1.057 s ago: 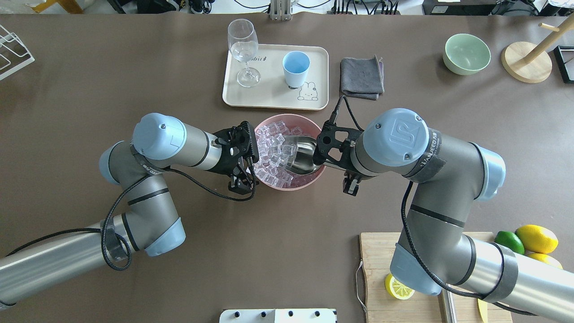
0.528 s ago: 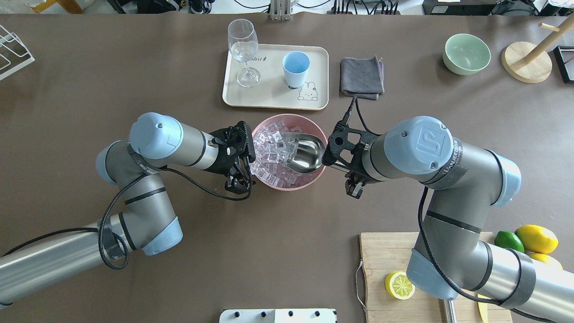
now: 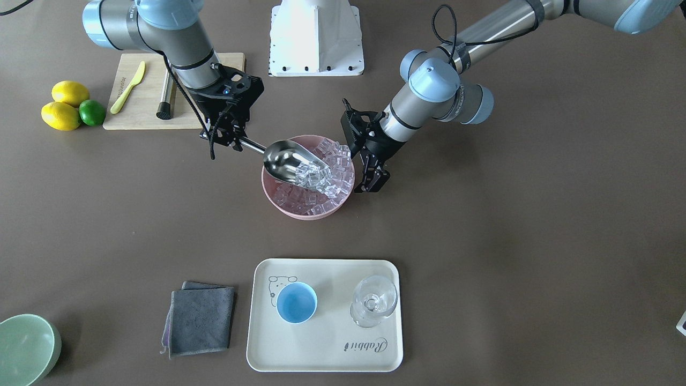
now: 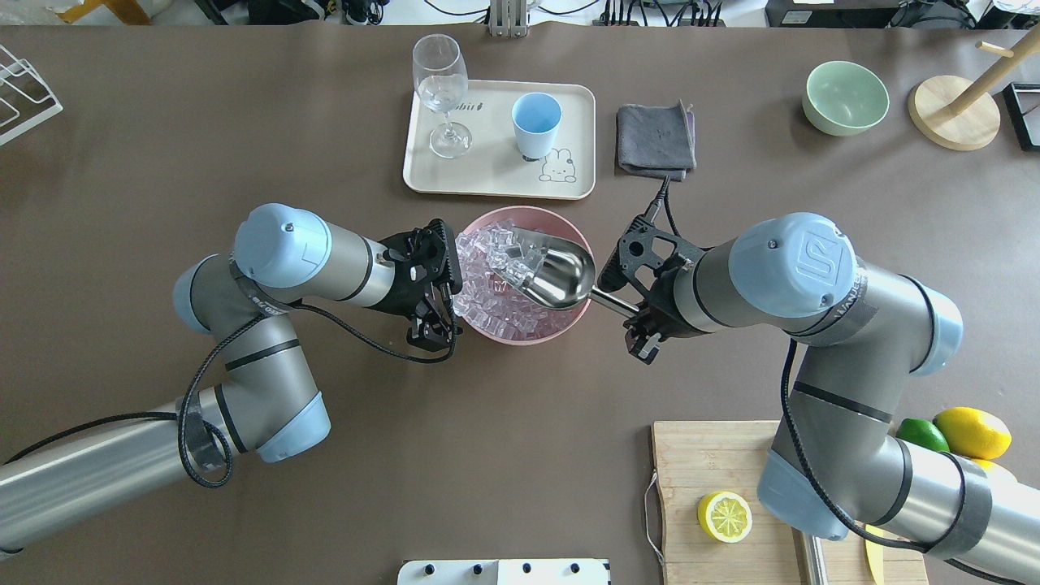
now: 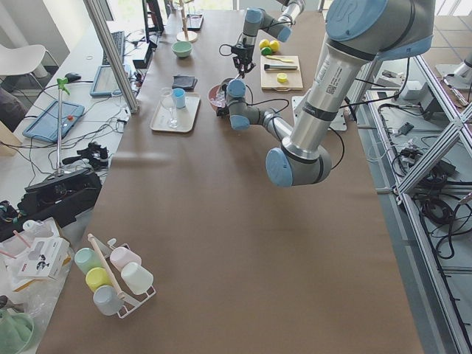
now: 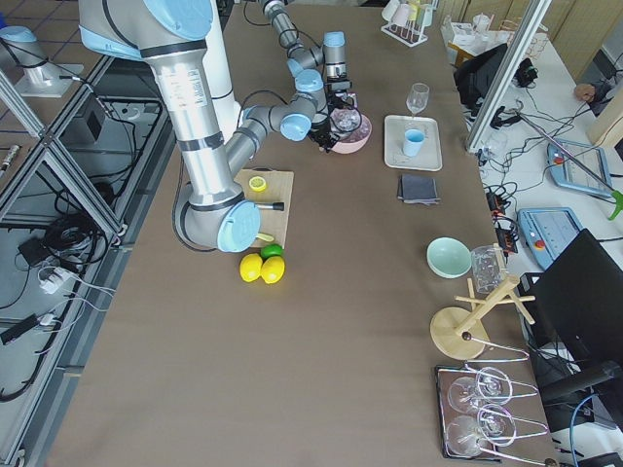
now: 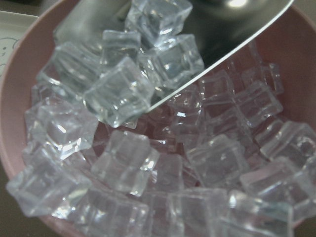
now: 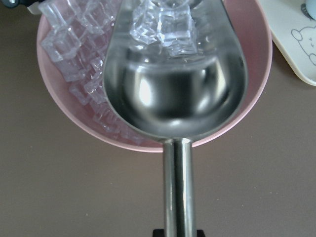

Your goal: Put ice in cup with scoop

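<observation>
The steel scoop (image 4: 548,276) hangs over the pink bowl (image 4: 561,327), tilted, with several ice cubes (image 4: 513,255) near its front lip. My right gripper (image 4: 638,319) is shut on its rod handle at the bowl's right side; the right wrist view shows the scoop (image 8: 173,94) from behind. More ice (image 4: 481,302) fills the bowl. My left gripper (image 4: 441,323) is open beside the bowl's left rim; its wrist view shows ice (image 7: 123,163) under the scoop's edge (image 7: 232,24). The light-blue cup (image 4: 536,118) stands empty on the cream tray (image 4: 487,177), beyond the bowl.
A stemmed glass (image 4: 441,81) stands on the tray left of the cup. A grey cloth (image 4: 656,140) lies right of the tray, and a green bowl (image 4: 845,97) stands far right. A cutting board (image 4: 699,463) with a lemon half (image 4: 725,517) lies near right.
My right arm has drawn back slightly to the right, turning the scoop in the bowl with several cubes in it. The bowl and left gripper have barely moved.
</observation>
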